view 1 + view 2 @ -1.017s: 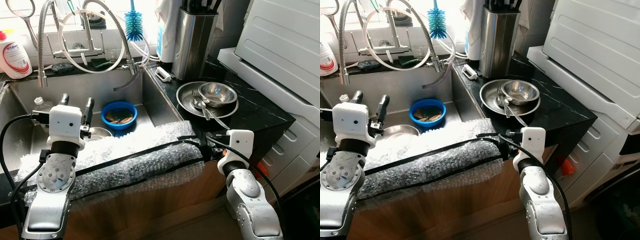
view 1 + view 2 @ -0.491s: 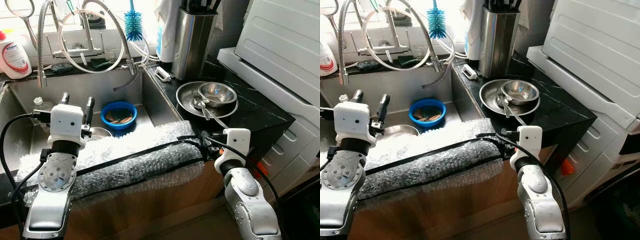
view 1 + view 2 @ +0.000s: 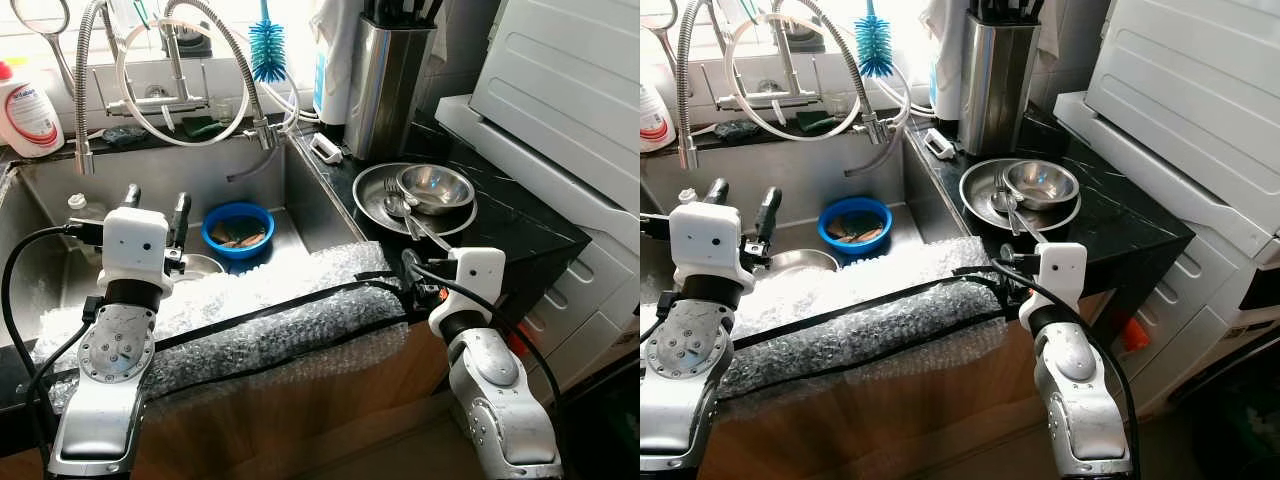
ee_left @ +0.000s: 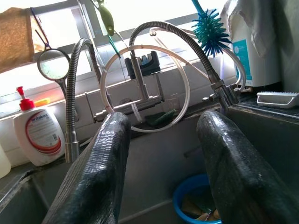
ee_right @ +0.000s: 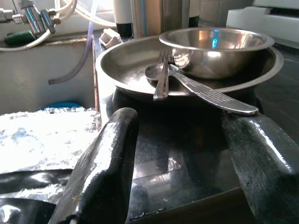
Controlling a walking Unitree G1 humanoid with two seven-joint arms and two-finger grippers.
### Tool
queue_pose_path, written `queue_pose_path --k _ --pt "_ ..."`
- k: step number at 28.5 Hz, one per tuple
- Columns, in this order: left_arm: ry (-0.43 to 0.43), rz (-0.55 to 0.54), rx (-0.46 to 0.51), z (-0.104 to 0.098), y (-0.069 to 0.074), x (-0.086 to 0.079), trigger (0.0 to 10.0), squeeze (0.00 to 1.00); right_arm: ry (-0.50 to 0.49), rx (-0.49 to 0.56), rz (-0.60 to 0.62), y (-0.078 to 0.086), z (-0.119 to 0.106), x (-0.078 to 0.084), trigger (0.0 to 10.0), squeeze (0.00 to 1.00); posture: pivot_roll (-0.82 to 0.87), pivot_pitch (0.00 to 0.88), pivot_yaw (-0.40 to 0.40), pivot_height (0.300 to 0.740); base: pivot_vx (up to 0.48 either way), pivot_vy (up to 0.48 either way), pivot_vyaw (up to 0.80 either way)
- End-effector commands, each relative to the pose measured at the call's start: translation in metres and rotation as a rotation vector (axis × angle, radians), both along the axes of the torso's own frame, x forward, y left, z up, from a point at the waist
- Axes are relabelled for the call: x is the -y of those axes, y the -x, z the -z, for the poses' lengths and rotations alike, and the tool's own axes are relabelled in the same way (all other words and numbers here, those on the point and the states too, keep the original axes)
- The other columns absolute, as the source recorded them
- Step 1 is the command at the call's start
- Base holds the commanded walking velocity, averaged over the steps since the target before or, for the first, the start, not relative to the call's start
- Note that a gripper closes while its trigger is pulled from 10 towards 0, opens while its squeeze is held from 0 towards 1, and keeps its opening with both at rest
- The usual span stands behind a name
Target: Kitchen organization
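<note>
Black stone table point(image 3: 520, 225) right of the sink point(image 3: 300, 200). Steel plate point(image 3: 375, 195) sits near the table's front-left corner, close to the sink edge; a small steel bowl point(image 3: 435, 187) rests on its far-right part, a spoon point(image 5: 205, 91) and fork point(image 5: 162, 79) lie across it.

Right pincer point(image 5: 180, 154) is held low at the table's front edge, fingers apart, nothing between them. The plate lies straight ahead of it, just beyond the fingertips. The spoon's long axis runs from the plate's middle toward the front edge, its handle overhanging the rim toward this pincer and angled to the right. The right arm is judged far the nearer.

Left pincer point(image 3: 153, 205) is held over the sink above the bubble-wrapped front edge point(image 3: 260, 320), fingers apart and empty, aimed at the faucet point(image 4: 140, 79); a blue bowl point(image 3: 238, 228) lies in the basin below.
</note>
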State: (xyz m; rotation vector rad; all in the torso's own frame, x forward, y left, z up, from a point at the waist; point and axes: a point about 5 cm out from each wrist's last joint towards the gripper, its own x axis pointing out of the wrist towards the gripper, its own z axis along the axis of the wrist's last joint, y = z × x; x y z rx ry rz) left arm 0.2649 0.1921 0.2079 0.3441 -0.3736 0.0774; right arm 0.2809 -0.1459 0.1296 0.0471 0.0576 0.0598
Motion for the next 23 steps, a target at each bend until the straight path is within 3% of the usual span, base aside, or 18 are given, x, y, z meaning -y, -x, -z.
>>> queue_pose_path --k 1,8,18,23 --pt "-0.006 0.008 -0.012 0.0 -0.003 0.003 10.0 0.0 0.002 0.042 0.012 -0.002 -0.009 0.002 10.0 0.0 -0.05 0.006 -0.057 0.727 0.0 0.0 0.0" --pt "-0.003 0.015 -0.019 0.001 -0.004 0.004 10.0 0.0 0.01 0.063 0.09 -0.004 -0.012 0.012 10.0 0.0 -0.05 0.002 -0.059 0.727 0.0 0.0 0.0" --pt "-0.003 0.029 -0.026 0.002 -0.004 0.005 10.0 0.0 0.009 0.049 0.118 -0.003 -0.008 0.013 10.0 0.0 -0.05 0.004 -0.059 0.727 0.0 0.0 0.0" --pt "-0.003 0.036 -0.032 0.003 -0.005 0.006 10.0 0.0 0.035 -0.007 0.16 -0.002 0.001 0.018 10.0 0.0 -0.05 0.006 -0.06 0.727 0.0 0.0 0.0"
